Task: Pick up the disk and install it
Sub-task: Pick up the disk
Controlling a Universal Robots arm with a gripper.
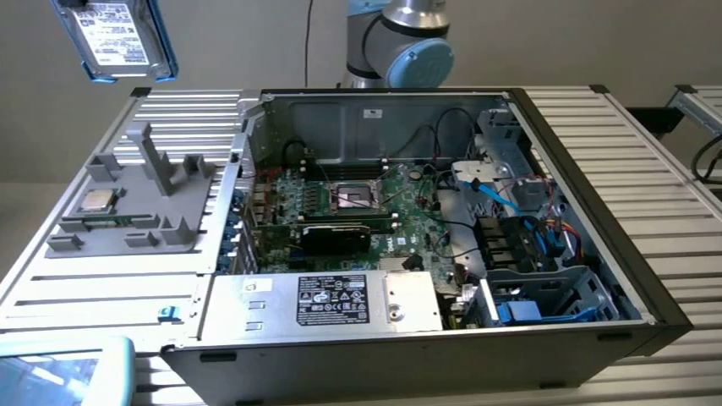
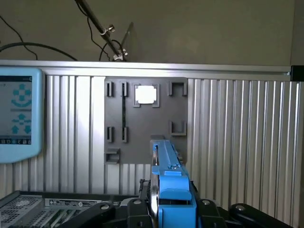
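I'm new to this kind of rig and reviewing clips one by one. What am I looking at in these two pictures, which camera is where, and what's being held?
This is a single robot arm with a pincer at its end. One picture comes from a camera standing off the arm, looking over the bench. The other comes from a camera on the wrist, looking past the pincer. On the ribbed metal table lies an open computer case, with its circuit board and cables exposed. Beside it, on the exterior view's left, is a grey holder with a small square chip in it. A screen device with a pale blue frame also rests on the table. The pincer is shut on the disk, a hard drive in a blue frame, held in the air above the table.
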